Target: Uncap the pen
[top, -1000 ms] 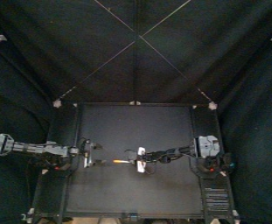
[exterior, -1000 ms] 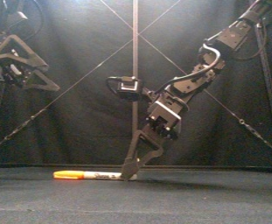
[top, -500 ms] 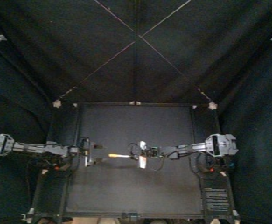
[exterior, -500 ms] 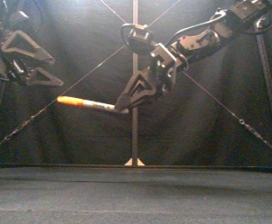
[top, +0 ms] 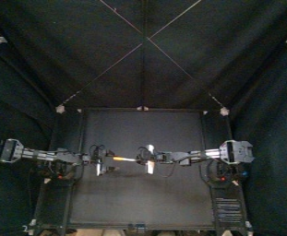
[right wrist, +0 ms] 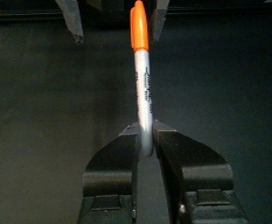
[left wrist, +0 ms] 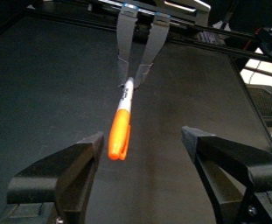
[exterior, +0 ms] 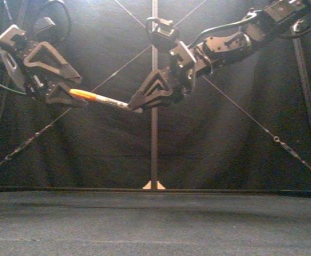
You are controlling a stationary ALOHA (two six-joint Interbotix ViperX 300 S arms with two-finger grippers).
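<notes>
A marker pen with a white barrel and an orange cap hangs level in the air, high above the table. My right gripper is shut on the barrel's end away from the cap. From the left, my left gripper stands open with the cap between its spread jaws, which do not touch it. In the top view the pen lies across the table's middle between the left gripper and the right gripper.
The black table lies far below the pen, with nothing else on it. Both arms meet left of the table's centre.
The right gripper lifted the pen off the table and holds it level. The left gripper has moved in, and its open jaws now stand around the orange cap.
</notes>
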